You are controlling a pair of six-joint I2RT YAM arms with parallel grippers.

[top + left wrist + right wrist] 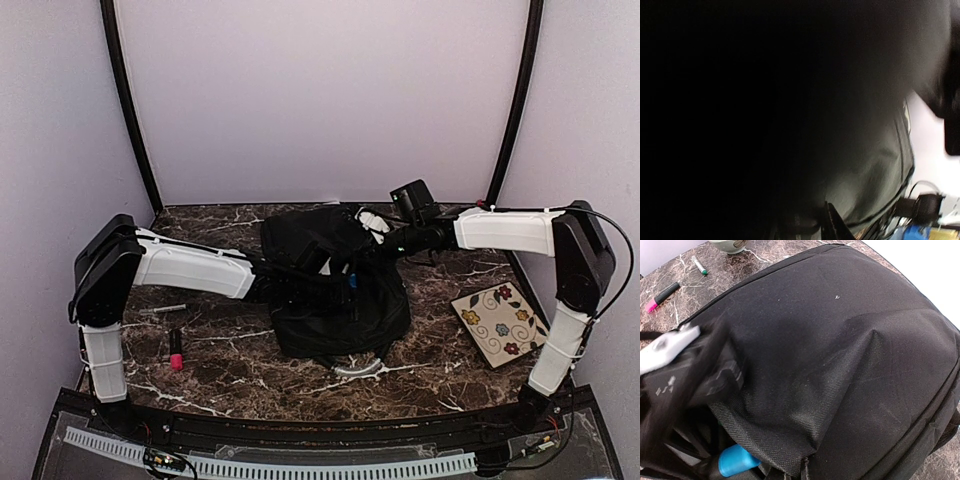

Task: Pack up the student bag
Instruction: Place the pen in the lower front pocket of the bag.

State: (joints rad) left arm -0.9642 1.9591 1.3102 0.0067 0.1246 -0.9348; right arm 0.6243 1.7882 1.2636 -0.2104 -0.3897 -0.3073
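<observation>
Bag (340,305) lies mid-bench, left gripper (300,288) buried in its mouth, right gripper (385,245) at its far end; I cannot tell either's finger spread.

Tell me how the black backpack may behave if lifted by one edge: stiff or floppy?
Probably floppy: the student bag shows creases and sagging fabric at its open mouth, so it would likely fold. Perhaps not light: a blue item lies inside. Pushed, it should drag on the table rather than roll.
</observation>
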